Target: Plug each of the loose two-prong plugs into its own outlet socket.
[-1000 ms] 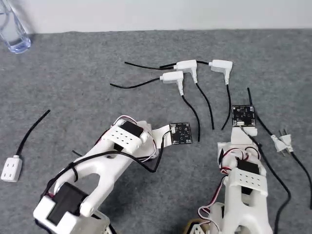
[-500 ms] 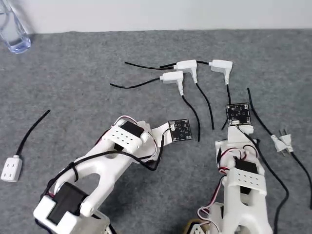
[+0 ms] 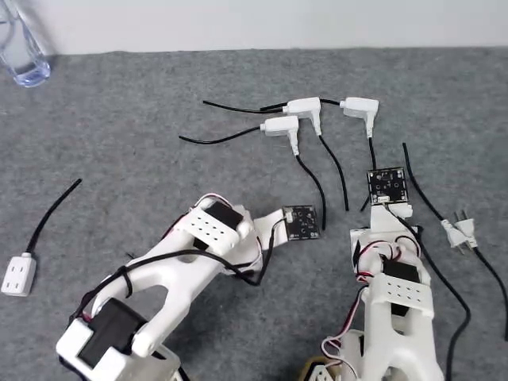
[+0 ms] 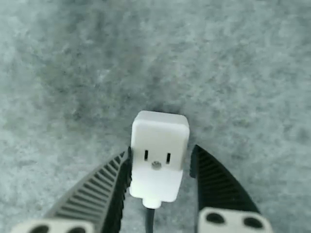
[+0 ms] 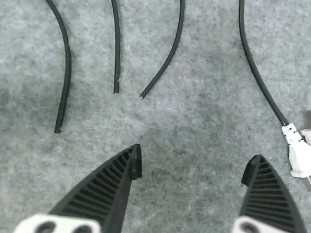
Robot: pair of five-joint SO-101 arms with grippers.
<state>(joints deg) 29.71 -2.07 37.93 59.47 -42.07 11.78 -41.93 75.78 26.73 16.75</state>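
Note:
My left gripper (image 4: pixel 160 153) is part open around a white outlet socket (image 4: pixel 158 158), slots facing the camera and its black cable running back between the fingers. In the high view the left arm (image 3: pixel 210 230) lies mid-table. My right gripper (image 5: pixel 195 158) stands open over bare carpet, near several black cable ends (image 5: pixel 116 87). A loose white two-prong plug (image 3: pixel 459 232) lies right of the right arm (image 3: pixel 397 294); the same plug (image 5: pixel 299 158) shows beside one right finger. Another white socket (image 3: pixel 16 275) lies at the far left.
Three white plug-and-socket pieces (image 3: pixel 302 107) lie together at the back, their black cables trailing toward the arms. A clear bottle (image 3: pixel 20 55) stands in the back left corner. Grey carpet (image 3: pixel 119 159) covers the table, with a white wall behind it.
The left arm has shifted a little to the right and toward the front. The right arm edged slightly forward and left, then held still.

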